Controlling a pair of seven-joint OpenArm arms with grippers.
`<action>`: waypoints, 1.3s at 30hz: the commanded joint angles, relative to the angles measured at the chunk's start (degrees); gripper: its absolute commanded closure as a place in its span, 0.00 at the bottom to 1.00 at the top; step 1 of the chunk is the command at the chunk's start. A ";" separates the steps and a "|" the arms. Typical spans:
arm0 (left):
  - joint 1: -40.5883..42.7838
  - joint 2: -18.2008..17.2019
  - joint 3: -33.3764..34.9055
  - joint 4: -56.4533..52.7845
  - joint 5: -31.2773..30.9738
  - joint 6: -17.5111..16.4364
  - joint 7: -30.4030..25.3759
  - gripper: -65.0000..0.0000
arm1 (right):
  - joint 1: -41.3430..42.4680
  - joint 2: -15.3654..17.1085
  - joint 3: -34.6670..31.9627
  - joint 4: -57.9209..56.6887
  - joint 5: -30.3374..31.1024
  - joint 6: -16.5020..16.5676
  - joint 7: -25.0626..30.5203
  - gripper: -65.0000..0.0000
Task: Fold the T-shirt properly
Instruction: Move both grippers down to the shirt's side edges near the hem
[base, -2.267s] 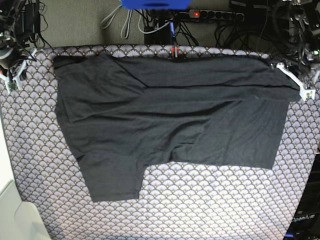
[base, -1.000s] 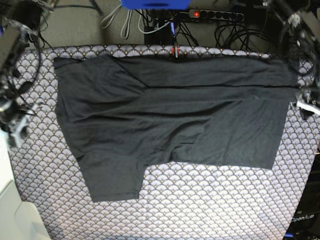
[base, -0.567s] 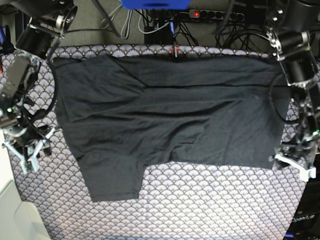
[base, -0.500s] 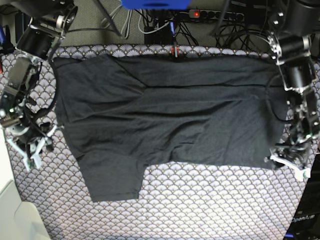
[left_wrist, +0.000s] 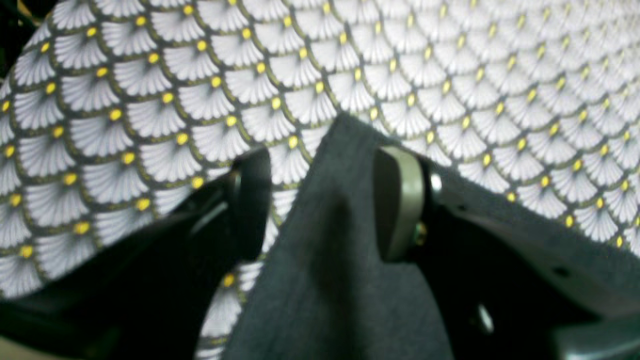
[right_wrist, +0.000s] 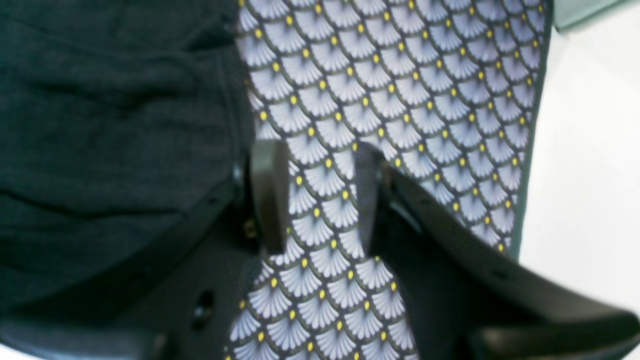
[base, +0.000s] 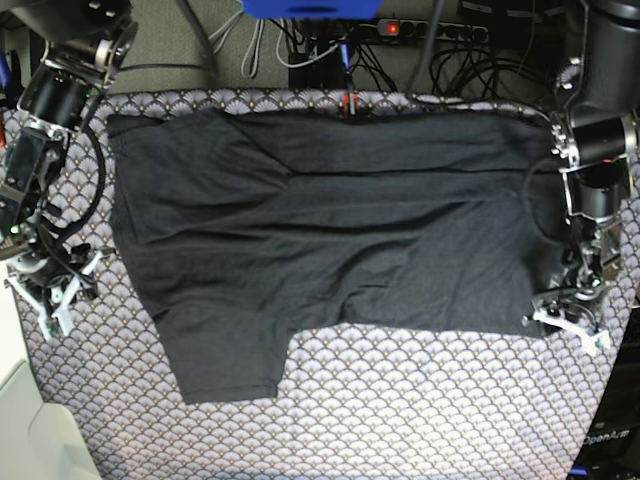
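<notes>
Black and soft, the T-shirt (base: 340, 250) lies spread over most of the patterned cloth (base: 420, 420), reaching from its far edge down past the middle. It is not folded yet, as far as we can judge, and one sleeve sticks out toward the near edge on the base view's left.

We are at the grabbing step. Our left gripper (left_wrist: 320, 200) has its fingers spread, with the shirt's near corner poking up between them. They are not pinching it yet. Next we think they must squeeze that corner.

Our right gripper (right_wrist: 315, 197) also has its fingers spread, with only bare cloth between them. The shirt's edge is just beside it, so it must slide over to catch it.

We see no boxes or bins here.
</notes>
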 joint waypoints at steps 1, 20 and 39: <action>-1.73 -0.44 0.38 0.40 -0.16 -0.46 -1.80 0.50 | 1.17 0.86 0.12 1.11 0.57 -0.23 1.24 0.64; -1.64 -0.62 -0.06 -7.43 -0.42 -0.46 -7.07 0.50 | 0.38 0.86 0.12 1.11 0.49 -0.23 1.24 0.65; 1.17 0.79 0.20 -8.39 -0.42 -0.46 -6.99 0.68 | 0.99 1.39 0.12 1.11 0.49 -0.23 1.41 0.65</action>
